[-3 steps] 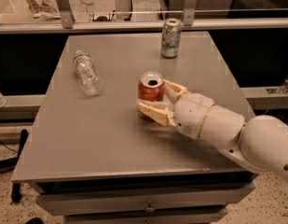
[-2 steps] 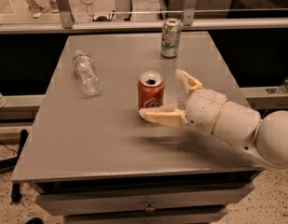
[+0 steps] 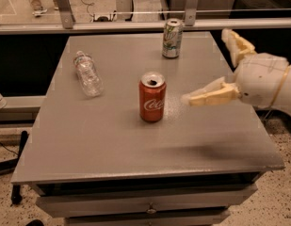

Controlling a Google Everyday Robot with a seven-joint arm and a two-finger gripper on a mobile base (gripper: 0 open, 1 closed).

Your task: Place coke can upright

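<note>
The red coke can [image 3: 152, 97] stands upright near the middle of the grey table [image 3: 112, 140], its silver top with the open mouth facing up. My gripper [image 3: 220, 67] is to the right of the can, above the table's right side, and clear of it. Its two cream fingers [image 3: 212, 94] are spread wide apart and hold nothing.
A silver-green soda can [image 3: 172, 38] stands upright at the table's far edge. A clear plastic water bottle [image 3: 87, 74] lies on its side at the left. A rail and glass partition run behind the table. The table has drawers below its front edge.
My gripper opened, let go of the coke can and drew back to the right. The can stays upright where it was set.
</note>
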